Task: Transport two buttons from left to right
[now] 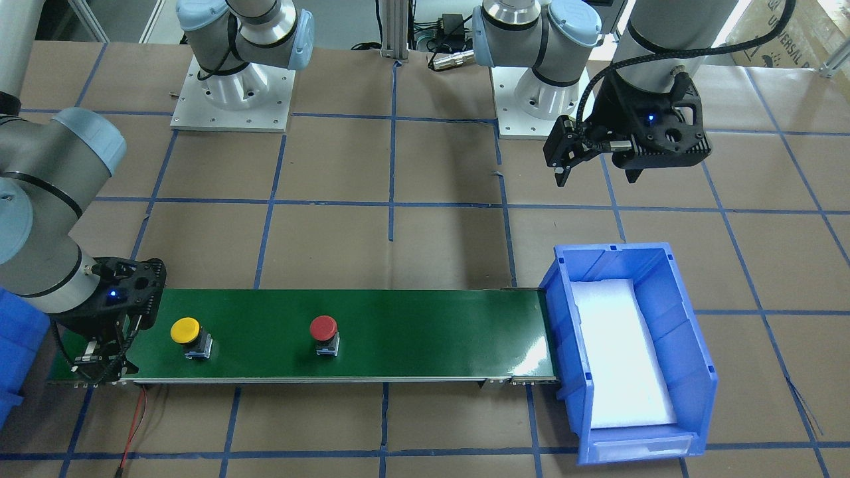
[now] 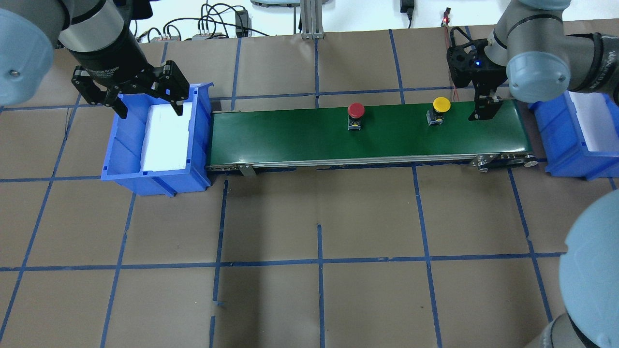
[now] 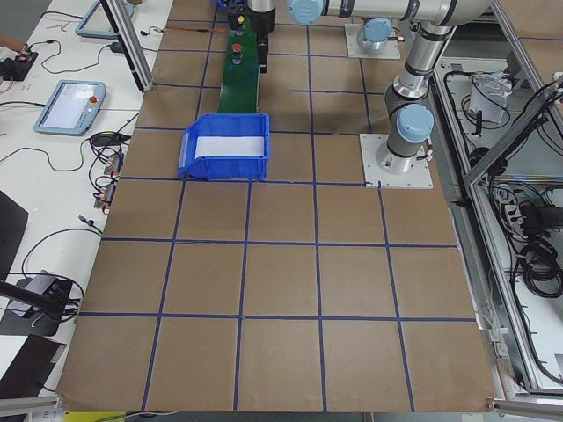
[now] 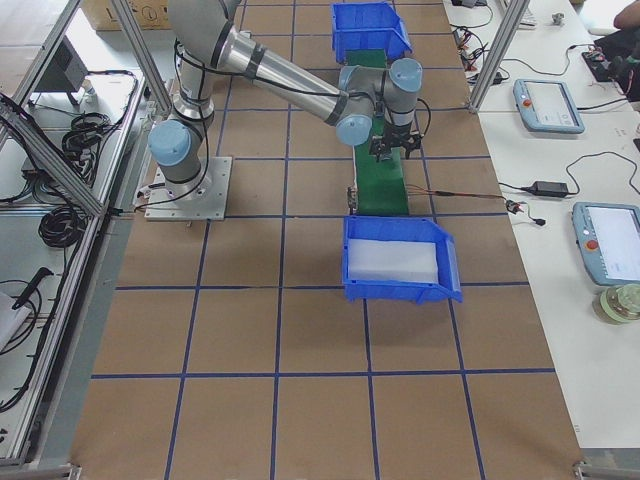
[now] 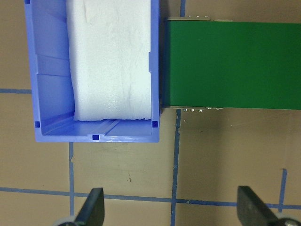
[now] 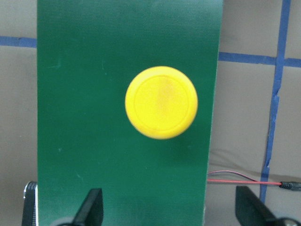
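I am holding my left pincer point(image 2: 150, 110) and right pincer point(image 2: 483, 110) open and empty. Two buttons, the yellow button point(image 2: 441, 105) and the red button point(image 2: 356, 111), are sitting on one belt point(image 2: 290, 135) along the table's far edge. My wrist lettering is unreadable.

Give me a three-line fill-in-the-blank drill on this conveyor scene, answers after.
1. The yellow button and the red button stand on a belt coloured ____.
2. The button nearer the right gripper is the ____ one.
3. The blue bin near the left gripper is lined with ____ foam.
Answers: green; yellow; white.
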`<state>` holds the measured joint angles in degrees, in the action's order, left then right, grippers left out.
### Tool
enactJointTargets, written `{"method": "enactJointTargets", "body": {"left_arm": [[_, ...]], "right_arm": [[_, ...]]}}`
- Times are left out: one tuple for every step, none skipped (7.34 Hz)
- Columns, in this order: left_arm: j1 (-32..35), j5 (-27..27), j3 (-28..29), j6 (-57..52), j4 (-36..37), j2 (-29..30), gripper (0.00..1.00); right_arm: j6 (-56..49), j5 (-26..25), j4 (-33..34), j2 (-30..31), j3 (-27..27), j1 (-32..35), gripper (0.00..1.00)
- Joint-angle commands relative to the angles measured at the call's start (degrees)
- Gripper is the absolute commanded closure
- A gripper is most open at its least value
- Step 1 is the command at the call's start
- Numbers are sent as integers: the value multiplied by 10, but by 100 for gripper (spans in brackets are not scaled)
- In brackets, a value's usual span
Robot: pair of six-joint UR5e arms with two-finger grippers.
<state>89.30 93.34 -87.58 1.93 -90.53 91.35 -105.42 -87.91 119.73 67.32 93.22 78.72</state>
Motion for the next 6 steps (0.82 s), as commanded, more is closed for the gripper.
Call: {"method": "enactJointTargets", "body": {"left_arm": [[0, 1, 0, 0, 0, 1, 0], [1, 1, 0, 0, 2, 2, 0], [0, 0, 0, 0, 3, 4, 0], [0, 1, 0, 0, 3, 3, 0], [0, 1, 0, 0, 3, 4, 0], [0, 0, 0, 0, 4, 5, 0]], "right_arm": [[1, 1, -2, 3, 8, 2, 2], [3, 1, 3, 3, 7, 2, 2], [4, 2, 1, 1, 9, 3, 2], [3, 2, 1, 3, 9, 4, 2], [3, 2, 0, 2, 11, 5, 2], [4, 2, 1, 0, 13, 5, 2]]}}
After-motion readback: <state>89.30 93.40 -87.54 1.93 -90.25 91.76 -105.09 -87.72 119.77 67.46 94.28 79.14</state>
